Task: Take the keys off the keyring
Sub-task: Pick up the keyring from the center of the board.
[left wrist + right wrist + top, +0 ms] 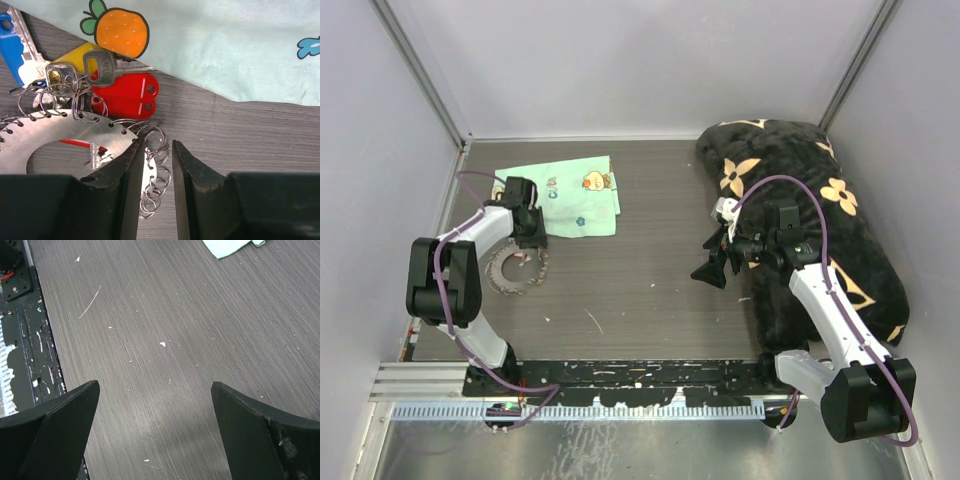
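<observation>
Silver against the dark surface (240, 130): keyring (55, 129) lying flat, a holed plate fringed with small rings (152, 175), at the left of the overhead view, just off the near corner of the green cloth (225, 40). Directly over its rim, left end effector (156, 145), jaws narrowly apart and straddling that fringe at the plate's three o'clock edge, with nothing visibly clamped. From those fingertips, in the left wrist view, keys (107, 67) bunched at ten to eleven o'clock, near but not between the jaws. One of plain silver, head toward nine and blade toward three o'clock, tip at the cloth's hem. Red tags (127, 95) just below on the same nine-to-three line. Blue key (12, 45) out in the far ten o'clock corner. Probably set for a steadying hold on the ring rather than on a key. Right end effector (155, 390) spread wide, holding nothing, hovering over bare surface well apart at the keyring's three o'clock in the overhead view, just left of the dark flowered cushion (800, 170). Left arm clearly the nearer. For any key-pulling by the right one: a long reach toward nine o'clock first, then likely a tug along the key's length.
</observation>
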{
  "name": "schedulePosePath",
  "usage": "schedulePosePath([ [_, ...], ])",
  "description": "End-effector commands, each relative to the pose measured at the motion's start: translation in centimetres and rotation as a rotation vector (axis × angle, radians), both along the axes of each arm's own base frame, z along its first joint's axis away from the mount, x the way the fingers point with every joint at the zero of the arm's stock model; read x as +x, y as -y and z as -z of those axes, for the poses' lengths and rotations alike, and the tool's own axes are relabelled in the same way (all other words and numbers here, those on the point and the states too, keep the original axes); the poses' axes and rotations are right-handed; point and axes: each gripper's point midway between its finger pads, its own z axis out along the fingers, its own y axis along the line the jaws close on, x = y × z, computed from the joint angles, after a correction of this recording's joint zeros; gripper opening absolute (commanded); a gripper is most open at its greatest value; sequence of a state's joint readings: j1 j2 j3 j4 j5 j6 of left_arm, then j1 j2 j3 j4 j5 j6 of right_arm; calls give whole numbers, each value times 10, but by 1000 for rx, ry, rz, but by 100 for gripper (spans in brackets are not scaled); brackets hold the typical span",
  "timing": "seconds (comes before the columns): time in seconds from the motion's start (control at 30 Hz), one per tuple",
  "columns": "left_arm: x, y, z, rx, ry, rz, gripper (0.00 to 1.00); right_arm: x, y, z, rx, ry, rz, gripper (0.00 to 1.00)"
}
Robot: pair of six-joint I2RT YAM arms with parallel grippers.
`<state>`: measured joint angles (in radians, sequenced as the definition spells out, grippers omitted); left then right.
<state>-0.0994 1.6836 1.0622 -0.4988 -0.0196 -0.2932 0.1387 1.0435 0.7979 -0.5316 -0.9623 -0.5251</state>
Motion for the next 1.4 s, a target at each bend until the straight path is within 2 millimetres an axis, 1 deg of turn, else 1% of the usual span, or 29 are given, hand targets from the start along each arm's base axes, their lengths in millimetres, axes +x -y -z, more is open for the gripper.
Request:
schedulePosePath([
  [0.0, 12, 0, -6, 28, 28, 18, 29, 3, -3, -5, 5, 35, -12, 100],
  [0.07, 11, 0, -3, 30, 19, 19, 27, 4, -2, -4, 4, 34, -11, 100],
  [0.2, 9, -1, 1, 36, 1, 17, 27, 3, -2, -4, 4, 33, -11, 100],
  [0.37, 9, -1, 0, 41, 5, 18, 26, 3, -3, -4, 5, 30, -12, 100],
  [0.4, 9, 0, 0, 40, 6, 20, 24, 3, -3, -4, 5, 31, -12, 100],
  [0.53, 9, 2, -4, 37, 12, 25, 7, 3, -2, -4, 5, 31, -11, 100],
  [0.6, 8, 5, -9, 36, 23, 33, 0, 3, -2, -3, 5, 30, -11, 100],
  [0.8, 5, 17, -28, 30, 74, 70, 0, 2, -4, -4, 12, 23, -19, 100],
  [0.97, -2, 37, -47, -7, 134, 116, 0, -1, -7, -3, 35, -4, -39, 100],
  [1.07, -6, 56, -61, -57, 183, 151, 0, -3, -10, -3, 53, -23, -55, 100],
  [1.23, -12, 94, -88, -203, 271, 189, 0, -6, -18, -4, 119, -66, -68, 100],
  [1.3, -15, 112, -102, -263, 318, 204, 0, -4, -21, -5, 156, -89, -51, 100],
  [1.37, -17, 128, -111, -331, 347, 202, 0, 2, -25, -5, 198, -105, -15, 100],
])
